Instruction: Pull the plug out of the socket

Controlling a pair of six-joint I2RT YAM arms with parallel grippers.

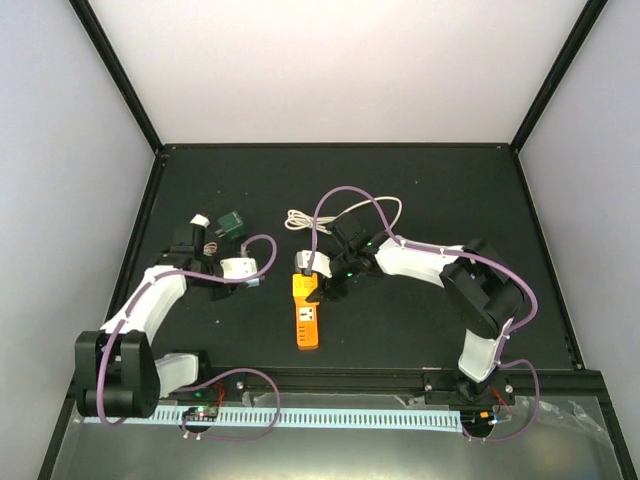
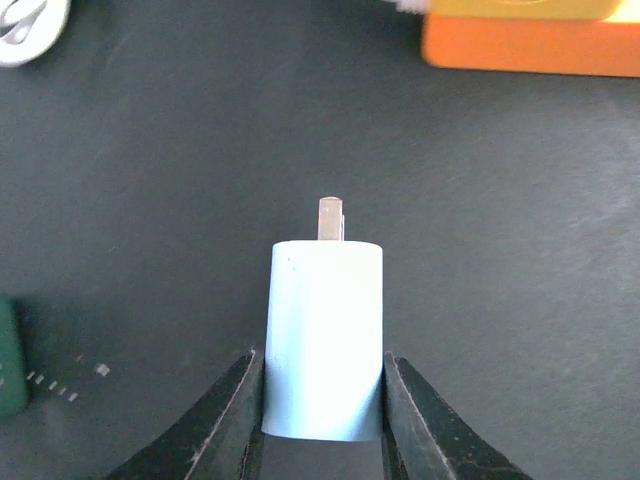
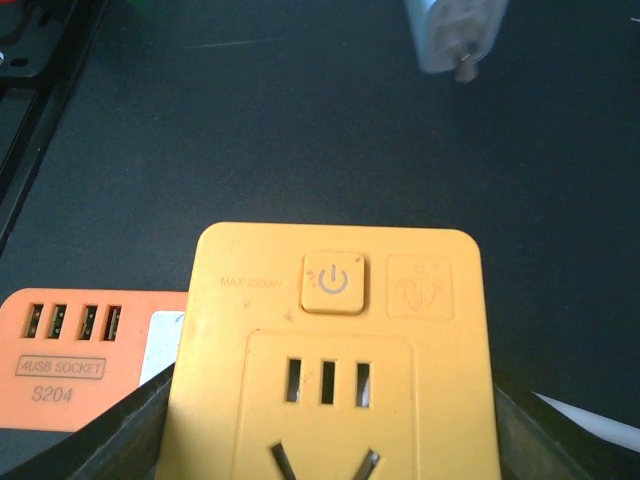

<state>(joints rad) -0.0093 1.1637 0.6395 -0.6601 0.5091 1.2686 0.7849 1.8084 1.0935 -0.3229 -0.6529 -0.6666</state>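
The left claw [image 2: 322, 368] is closed on the plug [image 2: 322, 325]. Its two black fingers [image 2: 225, 425] press the block's opposite sides, open only as wide as the block. The plug's near end sits between the fingers, and the rest juts ahead of the tips. Metal prongs stick out of the front face, bare and touching nothing.

The right claw [image 3: 335, 400] grips the socket [image 3: 335, 300], with one dark finger [image 3: 100, 440] against each long side. It is spread to the socket's full width. Between those fingers the yellow top face shows a power button and slotted outlets, and an orange side with USB ports shows to the left.

From the right claw, the plug hangs ahead of and beyond the socket's end, apart from it, with bare worktop [image 1: 420, 180] between. From the left claw, the socket lies ahead and to the right, well clear of the prongs.

There are two claws, one plug, one socket, one cream-white cord [image 1: 298, 219] and one dark green cube [image 1: 233, 222]. The cord lies loose on the worktop beyond the right claw. The cube sits just beyond the left claw, untouched. A small white piece [image 1: 303, 262] sits at the socket's far end, just by the right claw; what it is cannot be told.
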